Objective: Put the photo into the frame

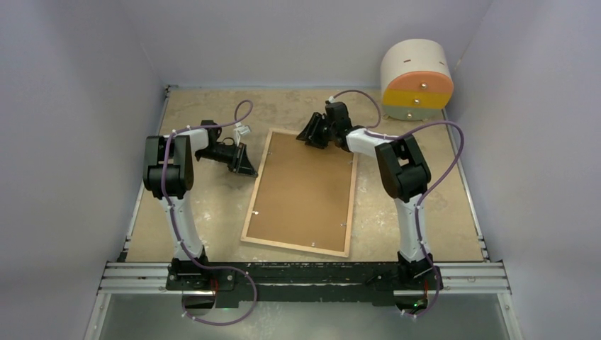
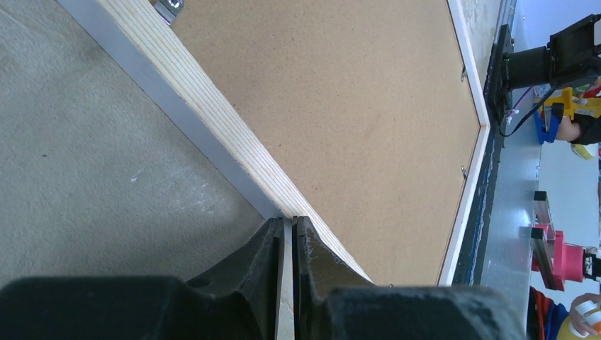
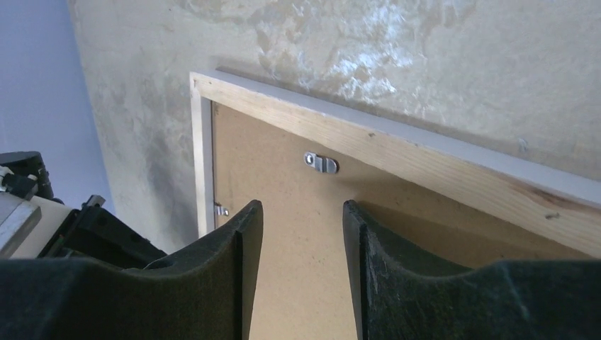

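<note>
Frame [image 1: 254, 198] face-down mid-worktop, backing [image 1: 301, 188] fitted | left claw [image 2: 287, 223] clenched at left rim, likely steadying | right claw [image 3: 303, 212] released, poised over far-edge clip [image 3: 321, 163]

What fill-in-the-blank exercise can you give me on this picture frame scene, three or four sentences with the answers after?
1. The frame lies flat on the table with its ____ face up.
2. The right end effector hangs over the frame's far end with its jaws ____.
3. The left end effector sits at the frame's ____ long edge.
4. The round drawer box stands at the far ____ corner.

Missing words: rear; open; left; right
</note>
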